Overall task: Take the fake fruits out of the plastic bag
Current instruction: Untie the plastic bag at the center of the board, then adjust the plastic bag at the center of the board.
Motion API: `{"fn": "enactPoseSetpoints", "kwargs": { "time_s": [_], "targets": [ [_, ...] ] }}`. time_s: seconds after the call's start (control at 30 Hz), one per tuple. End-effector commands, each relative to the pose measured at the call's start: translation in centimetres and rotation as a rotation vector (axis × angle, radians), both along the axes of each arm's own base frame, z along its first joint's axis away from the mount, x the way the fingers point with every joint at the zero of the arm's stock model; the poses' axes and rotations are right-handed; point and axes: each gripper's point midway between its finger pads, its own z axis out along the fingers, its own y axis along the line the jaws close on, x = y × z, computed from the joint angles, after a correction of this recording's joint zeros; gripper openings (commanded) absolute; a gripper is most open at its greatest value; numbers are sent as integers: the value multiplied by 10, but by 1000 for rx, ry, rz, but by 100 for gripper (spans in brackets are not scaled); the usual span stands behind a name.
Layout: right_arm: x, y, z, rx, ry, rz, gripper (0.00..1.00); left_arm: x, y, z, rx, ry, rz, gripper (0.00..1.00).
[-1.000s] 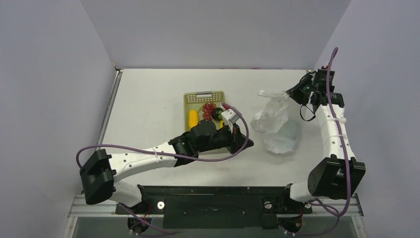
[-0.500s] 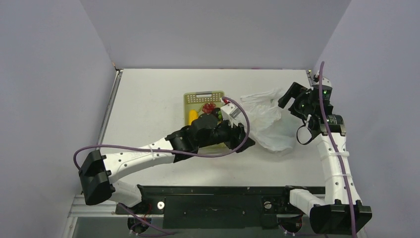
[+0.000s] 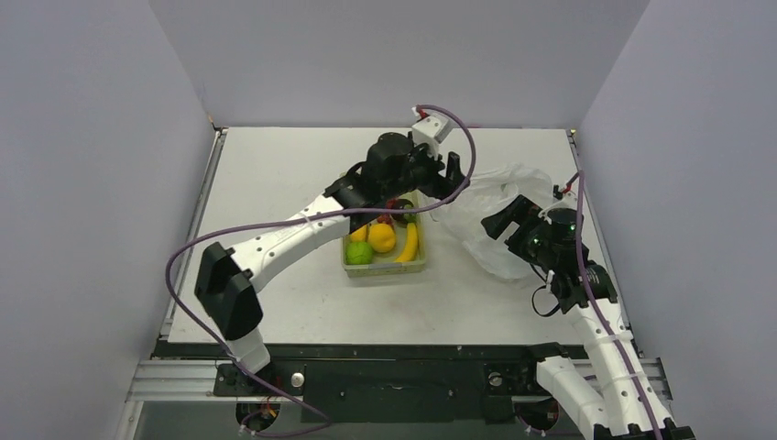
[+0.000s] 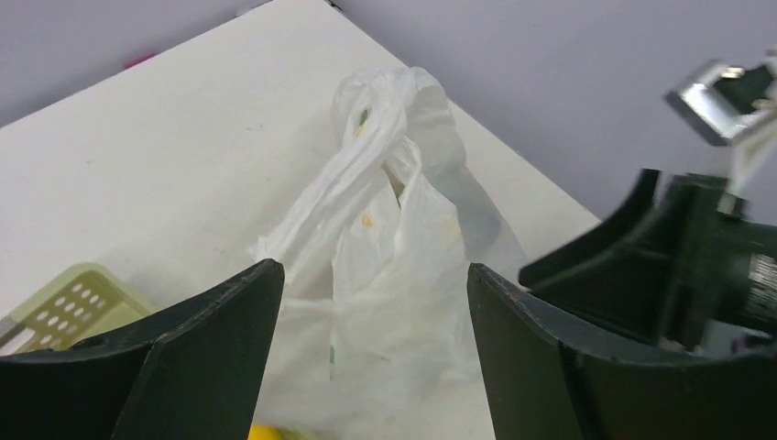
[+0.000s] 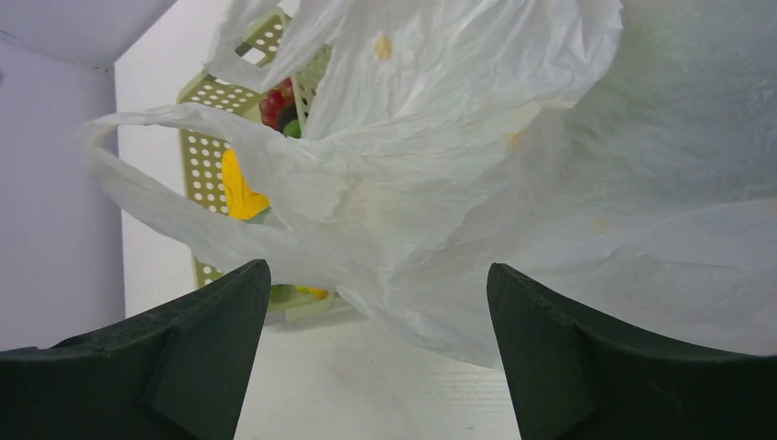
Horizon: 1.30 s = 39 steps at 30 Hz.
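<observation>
The plastic bag (image 3: pixel 495 213) lies slack and crumpled on the table right of the basket, its handles (image 4: pixel 389 110) spread apart toward the basket. Fake fruits sit in the yellow-green basket (image 3: pixel 351 268): a green round one (image 3: pixel 359 253), a yellow one (image 3: pixel 382 236), a banana (image 3: pixel 409 243) and red grapes (image 3: pixel 392 203). My left gripper (image 3: pixel 451 180) hovers open above the bag's left edge, nothing between its fingers (image 4: pixel 371 270). My right gripper (image 3: pixel 507 218) is open just in front of the bag (image 5: pixel 513 183), holding nothing (image 5: pixel 377 268). No fruit shape shows through the bag.
The basket (image 5: pixel 206 156) shows behind a bag handle loop in the right wrist view, with a yellow fruit (image 5: pixel 240 188) inside. The left arm's purple cable (image 3: pixel 463 151) arcs over the basket's far side. Walls close the table at the back and both sides.
The left arm swung from the basket's near side to its far side and opened. The right gripper opened, let the bag drop, and drew back toward the near edge.
</observation>
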Motion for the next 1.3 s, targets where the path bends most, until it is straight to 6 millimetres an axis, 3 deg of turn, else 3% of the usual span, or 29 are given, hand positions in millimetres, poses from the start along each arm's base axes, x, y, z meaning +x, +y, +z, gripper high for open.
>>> {"fn": "enactPoseSetpoints", "kwargs": {
  "time_s": [0.0, 0.03, 0.07, 0.1, 0.13, 0.17, 0.2, 0.33, 0.47, 0.57, 0.63, 0.77, 0.8, 0.97, 1.1, 1.2, 1.23, 1.27],
  "targets": [
    [-2, 10, 35, 53, -88, 14, 83, 38, -25, -23, 162, -60, -9, 72],
    [-6, 12, 35, 50, -84, 19, 83, 42, -29, -12, 167, -76, -23, 72],
    [-9, 10, 40, 45, -104, 12, 84, 46, -41, -37, 205, -43, -57, 72],
    [-12, 8, 38, 36, -98, 8, 84, 44, -47, -30, 210, -46, -98, 72],
    [-15, 7, 41, 32, -105, 7, 84, 46, -54, -53, 255, -12, -128, 72],
    [-18, 6, 38, 23, -92, 10, 84, 43, -62, -46, 237, -22, -169, 72],
    [-20, 6, 35, 19, -79, 11, 85, 46, -67, -63, 261, -6, -185, 71],
    [-23, 10, 23, 23, -48, 23, 85, 55, -80, -76, 264, -20, -194, 66],
    [-24, 18, 16, 35, -35, 41, 86, 59, -87, -85, 248, -12, -212, 49],
    [-24, 21, 9, 31, -20, 19, 86, 56, -91, -84, 233, 2, -248, 18],
    [-23, 24, 8, 19, -29, 2, 86, 55, -90, -83, 228, 11, -247, 14],
    [-16, 24, 7, -3, -34, -38, 86, 57, -82, -77, 223, 8, -227, 44],
    [-14, 26, 8, -2, -37, -39, 86, 60, -79, -75, 207, 20, -218, 47],
    [-9, 21, 16, -13, -59, -86, 86, 60, -72, -48, 111, 68, -227, 53],
    [-12, 21, 25, 4, -76, -81, 86, 64, -73, -51, 109, 62, -227, 63],
    [-14, 22, 35, -9, -90, -62, 86, 63, -81, -59, 98, 83, -255, 63],
    [-16, 21, 34, -22, -79, -55, 86, 63, -83, -70, 105, 119, -256, 62],
    [-16, 21, 38, -36, -85, -44, 87, 63, -85, -66, 93, 127, -259, 59]
  ]
}}
